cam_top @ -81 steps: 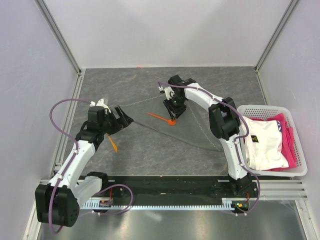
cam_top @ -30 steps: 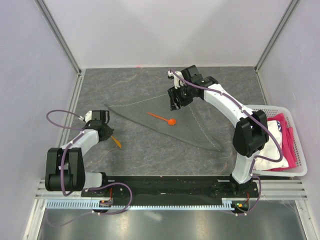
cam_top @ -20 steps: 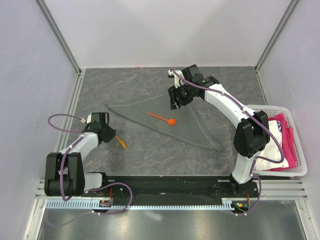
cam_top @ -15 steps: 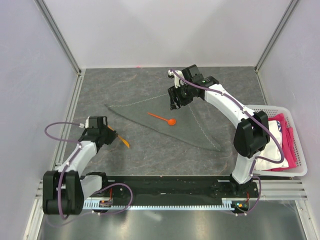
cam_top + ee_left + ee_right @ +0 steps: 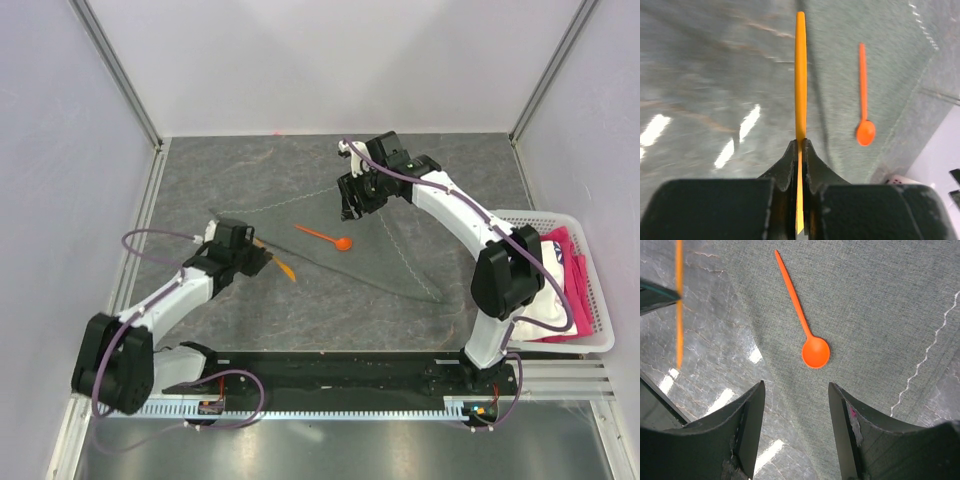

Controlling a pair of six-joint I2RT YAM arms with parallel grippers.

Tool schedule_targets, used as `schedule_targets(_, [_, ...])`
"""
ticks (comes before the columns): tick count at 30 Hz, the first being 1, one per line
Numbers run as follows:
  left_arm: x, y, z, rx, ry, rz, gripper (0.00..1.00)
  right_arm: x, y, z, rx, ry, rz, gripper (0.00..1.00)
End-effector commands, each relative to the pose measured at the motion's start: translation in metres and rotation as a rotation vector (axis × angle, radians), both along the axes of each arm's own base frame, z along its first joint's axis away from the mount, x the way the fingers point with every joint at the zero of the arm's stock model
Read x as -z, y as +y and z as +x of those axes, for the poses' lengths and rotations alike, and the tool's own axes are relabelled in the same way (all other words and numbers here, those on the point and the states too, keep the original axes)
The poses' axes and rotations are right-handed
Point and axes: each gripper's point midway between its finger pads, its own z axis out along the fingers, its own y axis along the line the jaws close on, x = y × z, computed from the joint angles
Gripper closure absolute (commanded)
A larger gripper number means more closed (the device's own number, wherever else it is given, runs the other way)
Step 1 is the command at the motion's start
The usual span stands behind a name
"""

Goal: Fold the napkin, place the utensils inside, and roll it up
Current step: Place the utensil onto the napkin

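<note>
The top view is bright and even, lit softly from overhead; shadows on the table (image 5: 200, 170) are faint and soft-edged, and the metal strip (image 5: 400, 450) along the near edge carries a pale sheen. In the left wrist view the table surface is smeared with blur and marked by white glare patches at left, while the orange utensil (image 5: 800, 75) reads fairly crisp. The right wrist view is sharp, with small glare spots low at left.

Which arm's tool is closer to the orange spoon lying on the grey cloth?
Right. The open right tool hovers over the spoon; the left tool, gripping a second orange utensil, is farther off by the cloth's edge.
</note>
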Motion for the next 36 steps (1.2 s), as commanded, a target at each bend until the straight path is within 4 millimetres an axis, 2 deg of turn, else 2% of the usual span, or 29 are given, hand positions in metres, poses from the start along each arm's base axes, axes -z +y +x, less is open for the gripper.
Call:
schedule_targets(1, [-0.023, -0.032, 0.049, -0.059, -0.088, -0.056, 0.98, -0.029, -0.002, -0.003, 0.006, -0.071, 0.040, 0.39])
schedule_targets(2, [-0.024, -0.038, 0.054, -0.053, -0.092, -0.050, 0.98, -0.029, -0.003, -0.004, 0.008, -0.069, 0.037, 0.39])
schedule_targets(3, [-0.033, -0.045, 0.064, -0.051, -0.110, -0.051, 0.98, -0.029, -0.003, -0.004, 0.008, -0.071, 0.037, 0.39])
schedule_targets(4, [-0.019, -0.053, 0.066, -0.040, -0.073, -0.038, 0.98, -0.030, -0.003, -0.005, 0.007, -0.073, 0.040, 0.38])
schedule_targets(7, [-0.018, -0.069, 0.078, -0.046, -0.069, -0.063, 0.98, -0.031, -0.005, -0.007, 0.010, -0.076, 0.037, 0.38])
schedule_targets(8, [-0.008, -0.071, 0.081, -0.053, -0.053, -0.045, 0.98, -0.034, -0.006, -0.009, 0.010, -0.080, 0.040, 0.38])
schedule_targets(9, [-0.013, -0.077, 0.088, -0.049, -0.066, -0.047, 0.98, -0.033, -0.007, -0.009, 0.011, -0.078, 0.037, 0.38])
schedule_targets(11, [-0.004, -0.082, 0.092, -0.050, -0.050, -0.031, 0.98, -0.035, -0.008, -0.010, 0.014, -0.082, 0.038, 0.38])
schedule_targets(12, [-0.006, -0.086, 0.095, -0.056, -0.052, -0.038, 0.98, -0.036, -0.008, -0.010, 0.013, -0.086, 0.039, 0.38])
schedule_targets(36, [0.037, -0.102, 0.086, -0.189, 0.063, 0.110, 0.98, -0.039, -0.004, -0.021, -0.019, -0.067, 0.073, 0.38])
